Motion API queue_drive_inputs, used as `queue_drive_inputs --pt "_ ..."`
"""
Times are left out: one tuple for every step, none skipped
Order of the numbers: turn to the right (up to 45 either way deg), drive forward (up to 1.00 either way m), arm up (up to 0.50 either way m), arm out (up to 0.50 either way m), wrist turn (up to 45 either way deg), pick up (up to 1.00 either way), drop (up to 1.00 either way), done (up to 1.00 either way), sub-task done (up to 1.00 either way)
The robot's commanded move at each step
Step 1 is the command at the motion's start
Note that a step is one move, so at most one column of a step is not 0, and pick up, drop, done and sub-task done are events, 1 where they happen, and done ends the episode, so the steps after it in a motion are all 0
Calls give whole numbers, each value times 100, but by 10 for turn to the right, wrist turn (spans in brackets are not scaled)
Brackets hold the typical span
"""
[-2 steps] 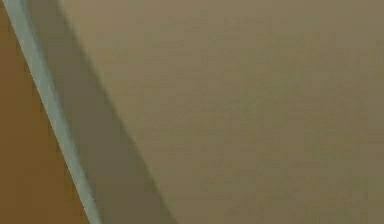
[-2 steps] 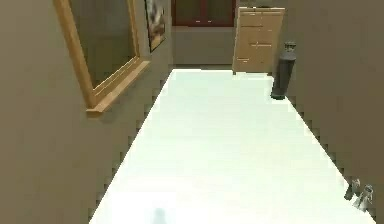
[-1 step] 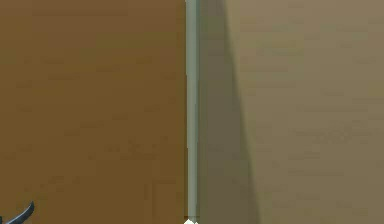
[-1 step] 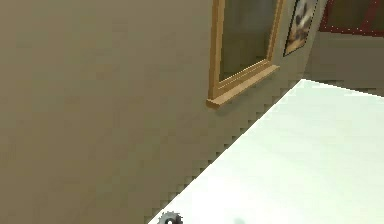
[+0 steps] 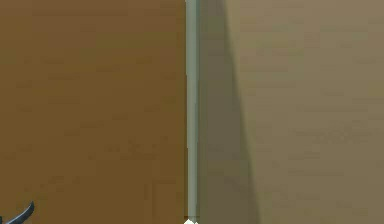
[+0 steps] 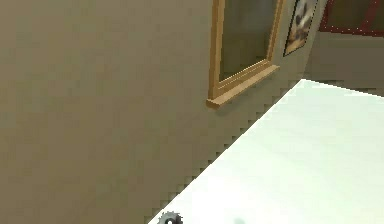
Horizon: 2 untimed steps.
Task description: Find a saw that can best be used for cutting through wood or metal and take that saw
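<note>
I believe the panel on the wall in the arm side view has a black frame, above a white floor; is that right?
Not quite: the arm side view shows that the frame is light brown wood, not black. It does hang on the wall above a white floor.

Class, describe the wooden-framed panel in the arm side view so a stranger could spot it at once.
Start at the large olive-beige wall above the white floor. Near the view's top it carries a tall panel with a light wooden frame and a plain grey-green pane. The small dark-framed picture to its right shows an image; this panel is bigger, pale-framed and blank.
</note>
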Motion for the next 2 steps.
queue_drive_inputs --pt "0 0 0 48 0 0 0 0 0" --pt "0 0 0 0 450 0 0 0 0"
